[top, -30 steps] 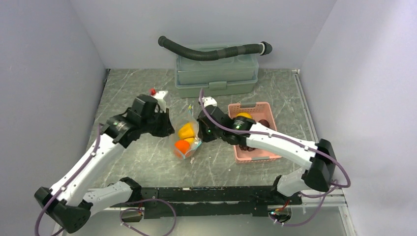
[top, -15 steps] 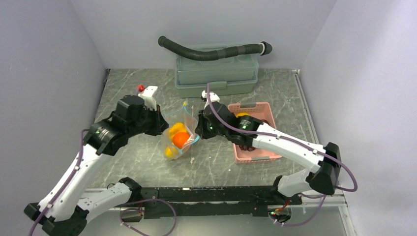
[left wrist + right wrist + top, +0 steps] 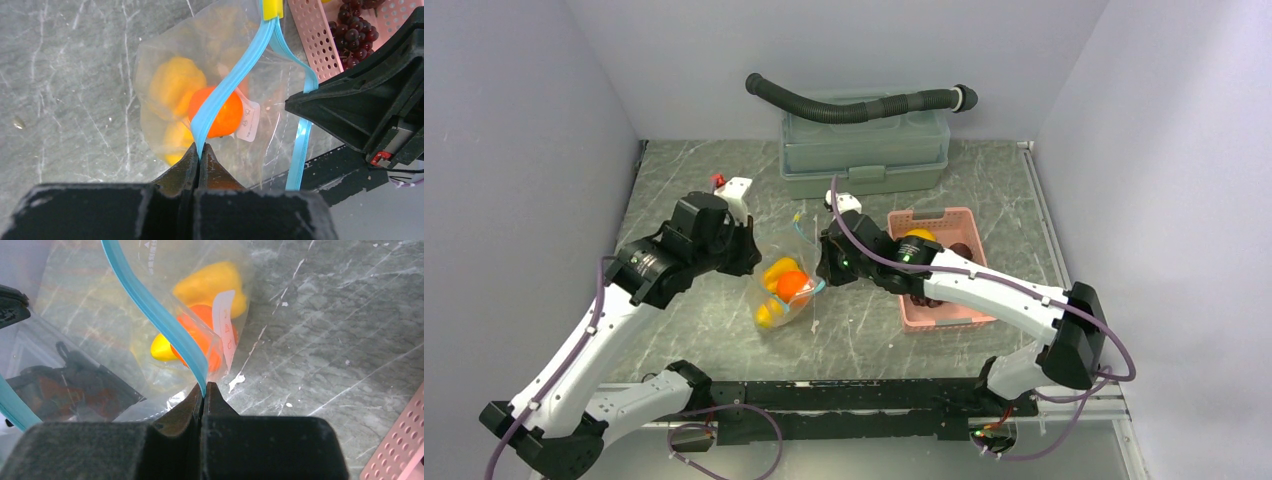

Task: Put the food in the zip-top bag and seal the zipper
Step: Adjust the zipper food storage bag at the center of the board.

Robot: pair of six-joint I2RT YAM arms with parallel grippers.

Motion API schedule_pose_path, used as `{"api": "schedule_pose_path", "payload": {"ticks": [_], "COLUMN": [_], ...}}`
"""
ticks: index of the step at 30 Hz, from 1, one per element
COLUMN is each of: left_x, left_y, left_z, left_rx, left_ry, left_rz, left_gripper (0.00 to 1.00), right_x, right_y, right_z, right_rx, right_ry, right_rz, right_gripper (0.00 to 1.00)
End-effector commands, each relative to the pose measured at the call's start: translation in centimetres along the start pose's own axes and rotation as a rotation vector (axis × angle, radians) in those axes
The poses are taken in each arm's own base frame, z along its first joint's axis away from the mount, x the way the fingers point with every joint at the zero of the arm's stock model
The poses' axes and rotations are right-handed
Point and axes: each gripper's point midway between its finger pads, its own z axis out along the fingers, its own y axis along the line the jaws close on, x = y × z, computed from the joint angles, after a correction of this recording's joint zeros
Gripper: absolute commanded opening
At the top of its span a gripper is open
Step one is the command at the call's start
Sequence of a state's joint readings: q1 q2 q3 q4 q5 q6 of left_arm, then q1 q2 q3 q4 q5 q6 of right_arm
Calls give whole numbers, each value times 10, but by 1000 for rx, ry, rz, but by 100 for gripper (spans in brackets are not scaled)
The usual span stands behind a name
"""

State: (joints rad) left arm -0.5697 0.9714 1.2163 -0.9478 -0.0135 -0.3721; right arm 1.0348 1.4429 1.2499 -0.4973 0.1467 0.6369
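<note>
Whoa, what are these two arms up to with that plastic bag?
Two robot arms hold a clear zip-top bag between them. The left hand and the right hand are each pinched shut on its blue zipper strip, on opposite sides of the open mouth. An orange ball and yellow lemon-like pieces sit inside. A grape bunch lies in the pink basket, so filling and sealing are not done.
</note>
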Motion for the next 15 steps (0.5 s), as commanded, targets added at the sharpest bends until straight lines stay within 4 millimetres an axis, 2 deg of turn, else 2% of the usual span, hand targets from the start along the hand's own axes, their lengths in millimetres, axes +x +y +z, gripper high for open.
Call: {"api": "schedule_pose_path", "payload": {"ticks": [1, 8, 13, 15], "left_x": [-18, -14, -11, -8], "left_y": [0, -6, -4, -4], "left_z": [-9, -7, -2, 1], "left_rx": [-5, 35, 30, 33], "left_ry": [-66, -44, -25, -11], "left_rz": [44, 64, 94, 105], "left_gripper": [0, 0, 0, 0], "right_x": [-9, -14, -8, -6], "right_y": [10, 13, 8, 8], "right_z": [8, 8, 15, 16], "right_rx": [-31, -39, -16, -20], "right_ry": [-29, -38, -20, -16], "right_rz": [14, 8, 5, 8], "right_gripper": [0, 0, 0, 4]}}
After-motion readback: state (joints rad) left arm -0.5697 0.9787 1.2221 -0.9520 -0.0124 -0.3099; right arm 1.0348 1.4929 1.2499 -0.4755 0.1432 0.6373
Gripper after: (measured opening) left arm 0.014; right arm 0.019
